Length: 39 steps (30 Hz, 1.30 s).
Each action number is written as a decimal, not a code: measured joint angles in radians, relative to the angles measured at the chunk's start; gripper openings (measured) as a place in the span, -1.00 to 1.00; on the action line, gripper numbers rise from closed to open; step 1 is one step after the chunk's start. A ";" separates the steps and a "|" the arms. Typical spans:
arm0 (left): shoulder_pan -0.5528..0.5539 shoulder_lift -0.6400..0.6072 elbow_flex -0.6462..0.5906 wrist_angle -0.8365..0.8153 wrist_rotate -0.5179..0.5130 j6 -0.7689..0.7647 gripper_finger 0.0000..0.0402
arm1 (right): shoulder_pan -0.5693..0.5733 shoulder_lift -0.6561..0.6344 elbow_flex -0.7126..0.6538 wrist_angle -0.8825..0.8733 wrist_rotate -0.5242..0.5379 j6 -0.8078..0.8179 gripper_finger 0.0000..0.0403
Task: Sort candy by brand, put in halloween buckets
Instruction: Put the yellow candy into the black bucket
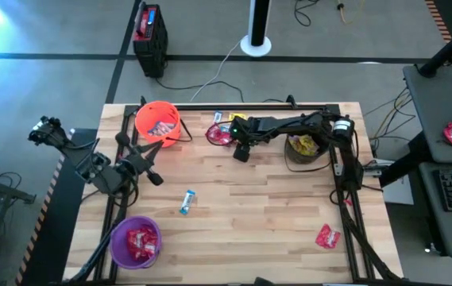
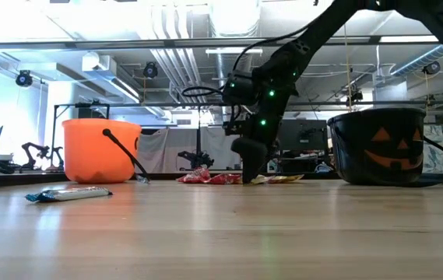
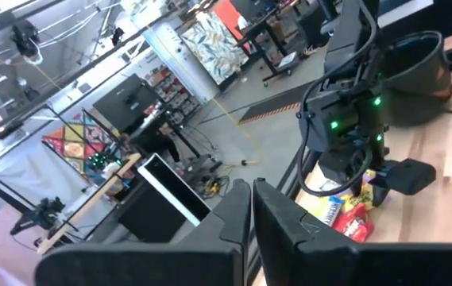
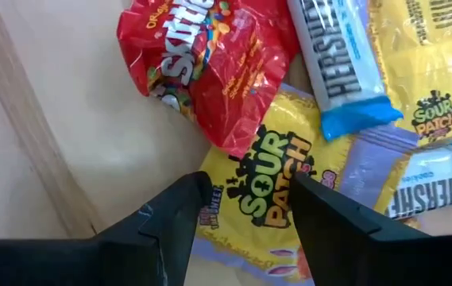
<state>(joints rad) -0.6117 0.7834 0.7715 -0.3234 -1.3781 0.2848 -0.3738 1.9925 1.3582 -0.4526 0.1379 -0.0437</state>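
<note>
Right jaws parted, straddling yellow packet (image 4: 269,187)

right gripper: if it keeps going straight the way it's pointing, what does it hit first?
Most likely the yellow Sour Patch packet: the right gripper points down at the candy pile, open fingers straddling that packet. The red Skittles packet lies just beyond. The gap above the packet is unclear.

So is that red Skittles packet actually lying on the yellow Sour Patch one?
Touching. In the right wrist view the red Skittles packet has its lower corner overlapping the yellow Sour Patch packet, with no gap between them.
</note>
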 joint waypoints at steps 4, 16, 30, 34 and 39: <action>0.000 0.000 0.000 -0.029 0.000 -0.008 -0.99 | 0.000 0.002 0.000 -0.001 -0.007 0.008 -0.19; 0.000 0.000 -0.002 -0.052 0.000 -0.036 -0.99 | 0.006 -0.041 -0.006 -0.027 -0.019 0.006 -0.93; 0.000 0.002 -0.002 -0.086 0.002 -0.069 -0.99 | 0.122 -0.175 -0.011 -0.037 -0.007 -0.013 -0.94; 0.000 0.002 -0.002 -0.087 0.002 -0.069 -0.99 | 0.199 -0.199 -0.041 -0.041 -0.024 -0.055 -0.94; 0.000 0.002 -0.002 -0.089 0.002 -0.074 -0.99 | 0.317 -0.202 -0.081 -0.035 0.041 -0.019 -0.96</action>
<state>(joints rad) -0.6117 0.7857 0.7696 -0.4120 -1.3758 0.2105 -0.0573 1.7905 1.2773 -0.4878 0.1791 -0.0631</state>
